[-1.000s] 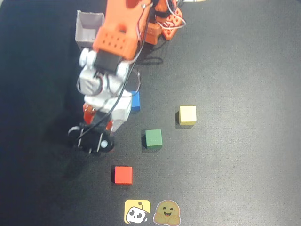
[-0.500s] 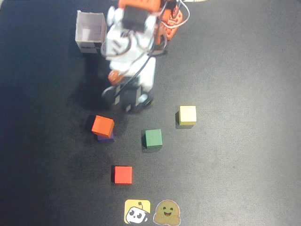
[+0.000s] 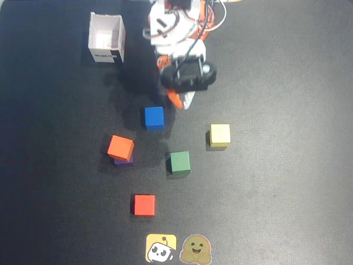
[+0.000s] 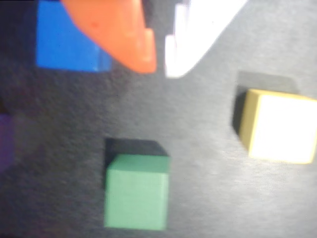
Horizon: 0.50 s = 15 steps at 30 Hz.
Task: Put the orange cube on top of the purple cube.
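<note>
1. Right under my wrist camera, my pincer [image 4: 159,67] hangs with its orange finger and white finger drawn almost together, only a thin gap between the tips, and nothing held between them.
2. Just beyond the tips in the wrist view, the blue cube [image 4: 67,39] lies at upper left, partly hidden by my orange finger; the green cube [image 4: 136,191] sits lower down and the yellow cube [image 4: 277,126] is to the right.
3. In the overhead view my pincer [image 3: 179,104] points down-frame, just to the right of the blue cube [image 3: 154,117] and not touching it.
4. Farther out, the orange cube [image 3: 121,147] sits on top of the purple cube [image 3: 123,162], turned a little askew, so only a dark edge of the purple one shows beneath it. Both lie well apart from my pincer.
5. The red cube [image 3: 144,205] is farther down-frame still, with two stickers [image 3: 179,248] at the bottom edge.
6. A white open box [image 3: 106,37] stands up beside my arm's base.
</note>
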Each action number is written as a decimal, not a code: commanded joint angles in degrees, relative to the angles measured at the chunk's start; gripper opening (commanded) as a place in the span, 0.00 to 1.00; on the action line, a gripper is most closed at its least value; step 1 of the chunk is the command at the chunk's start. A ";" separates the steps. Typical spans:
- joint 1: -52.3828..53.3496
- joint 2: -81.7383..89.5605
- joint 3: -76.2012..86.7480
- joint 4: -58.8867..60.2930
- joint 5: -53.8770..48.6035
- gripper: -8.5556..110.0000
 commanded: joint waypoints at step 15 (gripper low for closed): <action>-0.35 1.41 -0.09 13.01 -0.62 0.07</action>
